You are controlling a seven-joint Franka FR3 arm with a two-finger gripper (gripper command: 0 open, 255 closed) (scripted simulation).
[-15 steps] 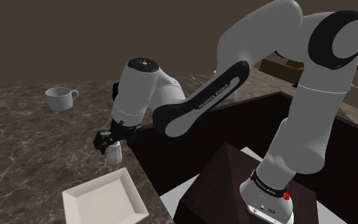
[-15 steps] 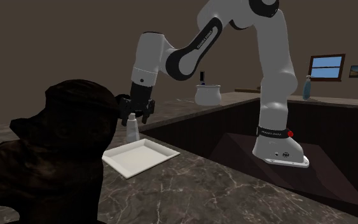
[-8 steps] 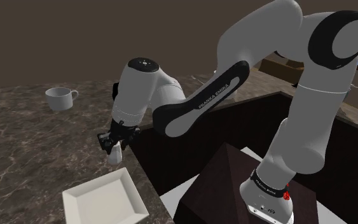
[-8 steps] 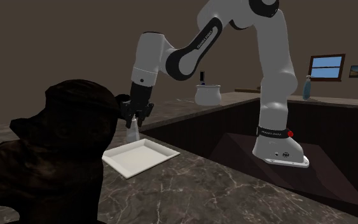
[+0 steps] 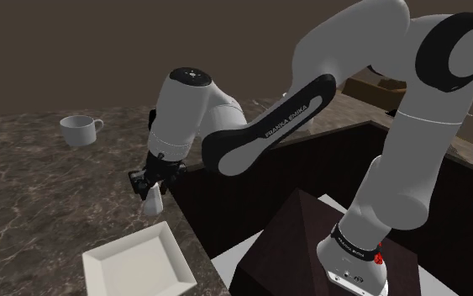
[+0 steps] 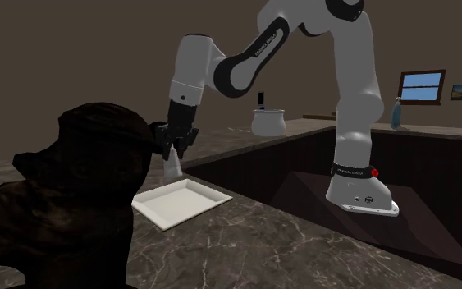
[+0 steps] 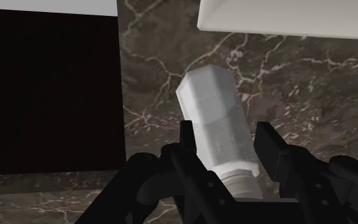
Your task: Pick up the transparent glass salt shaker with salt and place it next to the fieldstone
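Shoulder view first: the hand (image 5: pixel 152 183) hangs close to the table (image 5: pixel 41 177) edge, where the surface drops away into a dark recess just beside it. A white plate (image 5: pixel 134 261) lies near the hand on the table. Beyond the hand there is open table out to a mug (image 5: pixel 79 130), well apart. The dark stone (image 6: pixel 73 197) sits past the hand from the plate. The fingers are clenched on the top of the pale salt shaker (image 7: pixel 215 124), which points down toward the table. A second ago they stood wider around it. The arm has since risen slightly; I can't tell if the shaker's base has left the table.
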